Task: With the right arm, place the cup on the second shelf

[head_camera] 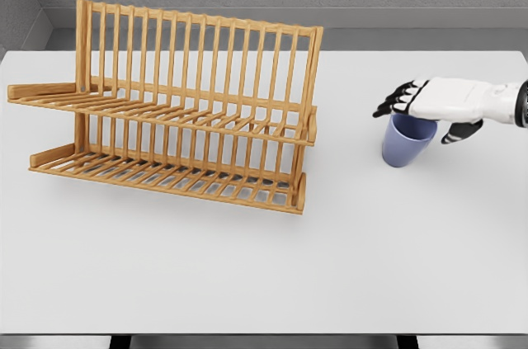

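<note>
The blue cup (407, 140) is seen standing upright on the white table (247, 283), well to the right of the wooden rack (177, 110). The right hand (433, 101) is held over the cup's rim, fingers extended and only loosely bent, nothing yet gripped (contact cannot be confirmed). A firm wrap around the wall should be made before lifting, so that the rack's upper shelf (165, 107) can be reached without tipping.
</note>
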Motion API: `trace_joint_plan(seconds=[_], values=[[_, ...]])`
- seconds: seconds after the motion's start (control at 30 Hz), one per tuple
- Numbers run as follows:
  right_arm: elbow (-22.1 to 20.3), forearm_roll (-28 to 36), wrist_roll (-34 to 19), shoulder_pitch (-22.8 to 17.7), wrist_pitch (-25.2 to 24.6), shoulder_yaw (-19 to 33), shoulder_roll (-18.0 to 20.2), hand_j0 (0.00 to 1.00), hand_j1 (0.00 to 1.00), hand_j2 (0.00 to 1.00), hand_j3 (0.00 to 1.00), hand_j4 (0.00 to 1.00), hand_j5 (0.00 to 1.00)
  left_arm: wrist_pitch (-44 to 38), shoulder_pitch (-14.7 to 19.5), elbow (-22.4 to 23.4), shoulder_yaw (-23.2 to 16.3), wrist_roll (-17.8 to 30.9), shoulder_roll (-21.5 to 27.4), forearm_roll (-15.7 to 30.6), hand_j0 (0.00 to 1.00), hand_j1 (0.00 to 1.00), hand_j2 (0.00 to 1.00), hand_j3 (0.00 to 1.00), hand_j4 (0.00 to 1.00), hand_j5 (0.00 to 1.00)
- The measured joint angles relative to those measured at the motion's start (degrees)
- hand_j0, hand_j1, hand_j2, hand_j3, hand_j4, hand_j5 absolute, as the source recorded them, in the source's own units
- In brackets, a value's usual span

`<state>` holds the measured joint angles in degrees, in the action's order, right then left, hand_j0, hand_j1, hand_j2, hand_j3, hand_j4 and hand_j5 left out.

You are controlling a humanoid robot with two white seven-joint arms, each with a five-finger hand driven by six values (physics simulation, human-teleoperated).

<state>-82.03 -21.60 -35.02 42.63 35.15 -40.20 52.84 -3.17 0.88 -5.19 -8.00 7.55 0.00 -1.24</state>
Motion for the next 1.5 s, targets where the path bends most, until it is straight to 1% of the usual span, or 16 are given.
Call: trace_joint_plan(seconds=[0.23, 0.27, 0.3, 0.33, 0.47, 0.57, 0.7, 1.07, 1.27, 1.5], values=[[0.29, -0.06, 0.00, 0.26, -0.01, -1.26, -0.31, 1.00, 1.00, 1.00, 1.00, 1.00, 1.00, 0.00, -0.09, 0.00, 0.00, 0.00, 0.00, 0.00, 1.00, 1.00, 1.00, 1.00, 1.00, 1.00], [0.32, -0.05, 0.00, 0.26, 0.00, -1.32, -0.32, 0.89, 0.89, 0.89, 0.89, 0.89, 0.89, 0.00, 0.00, 0.00, 0.00, 0.00, 0.00, 0.00, 1.00, 1.00, 1.00, 1.00, 1.00, 1.00], [0.31, -0.04, 0.00, 0.26, -0.01, -1.35, -0.32, 0.70, 0.70, 0.70, 0.70, 0.70, 0.70, 0.00, -0.09, 0.00, 0.00, 0.00, 0.00, 0.00, 1.00, 1.00, 1.00, 1.00, 1.00, 1.00], [0.28, -0.04, 0.00, 0.26, 0.00, -1.39, -0.33, 0.62, 0.62, 0.62, 0.62, 0.62, 0.62, 0.00, 0.00, 0.00, 0.00, 0.00, 0.00, 0.00, 1.00, 1.00, 1.00, 1.00, 1.00, 1.00], [0.22, -0.04, 0.00, 0.26, -0.04, -1.42, -0.31, 0.61, 0.61, 0.61, 0.61, 0.61, 0.61, 0.00, -0.09, 0.00, 0.00, 0.00, 0.00, 0.00, 1.00, 1.00, 1.00, 1.00, 1.00, 1.00], [0.21, 0.02, 0.05, 0.35, -0.07, -1.44, -0.32, 0.57, 0.57, 0.57, 0.57, 0.57, 0.57, 0.00, -0.09, 0.00, 0.00, 0.00, 0.00, 0.00, 1.00, 1.00, 1.00, 1.00, 1.00, 1.00], [0.18, 0.03, 0.00, 0.44, -0.01, -1.24, -0.31, 0.57, 0.57, 0.57, 0.57, 0.57, 0.57, 0.00, -0.09, 0.00, 0.00, 0.00, 0.00, 0.00, 1.00, 1.00, 1.00, 1.00, 1.00, 1.00], [-0.71, 0.38, -0.01, 2.37, 0.01, -0.20, -0.11, 0.58, 0.58, 0.58, 0.58, 0.58, 0.58, 0.00, -0.09, 0.00, 0.00, 0.00, 0.00, 0.00, 1.00, 1.00, 1.00, 1.00, 1.00, 1.00], [-1.61, 0.38, -0.01, 2.37, 0.02, 1.70, 0.09, 0.58, 0.58, 0.58, 0.58, 0.58, 0.58, 0.00, 0.00, 0.00, 0.00, 0.00, 0.00, 0.00, 1.00, 1.00, 1.00, 1.00, 1.00, 1.00], [-3.65, 0.48, -0.01, 2.37, 0.01, 4.41, 0.27, 0.58, 0.58, 0.58, 0.58, 0.58, 0.58, 0.00, -0.09, 0.00, 0.00, 0.00, 0.00, 0.00, 1.00, 1.00, 1.00, 1.00, 1.00, 1.00]])
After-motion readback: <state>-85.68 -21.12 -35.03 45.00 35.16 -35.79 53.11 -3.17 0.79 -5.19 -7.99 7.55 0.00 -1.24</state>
